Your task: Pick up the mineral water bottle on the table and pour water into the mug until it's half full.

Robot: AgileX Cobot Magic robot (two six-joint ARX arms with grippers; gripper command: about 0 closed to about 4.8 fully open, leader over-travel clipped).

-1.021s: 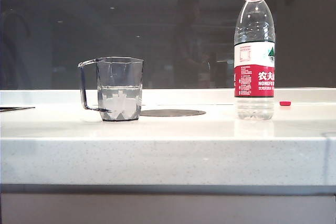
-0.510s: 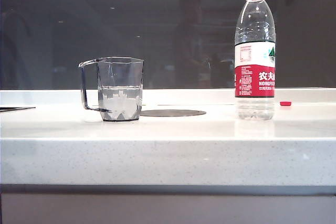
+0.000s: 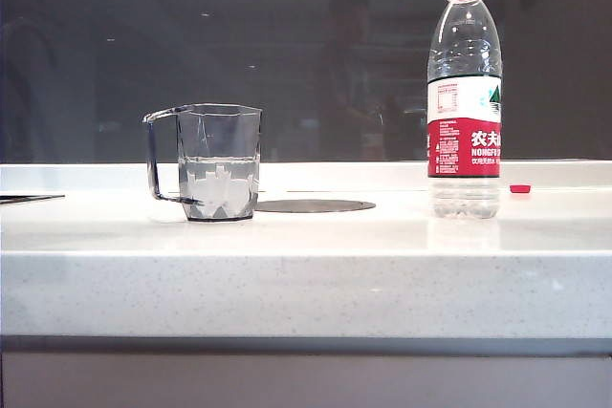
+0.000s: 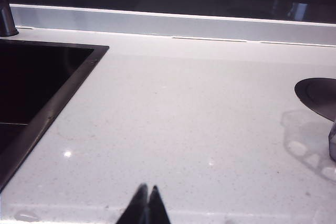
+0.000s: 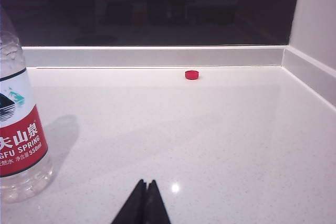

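Resting closed above the table (image 3: pixel 306 284): left gripper (image 4: pixel 146 195), right gripper (image 5: pixel 146 190), both empty

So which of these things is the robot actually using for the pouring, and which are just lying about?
For the job:
mineral water bottle, uncapped, upright
mug, with water in it
left hand, shut
right hand, shut

Lying about:
red cap near the back wall
grey disc
sink

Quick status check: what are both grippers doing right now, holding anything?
Left gripper: shut, empty, low over the table.
Right gripper: shut, empty, beside the mineral water bottle, not touching it.
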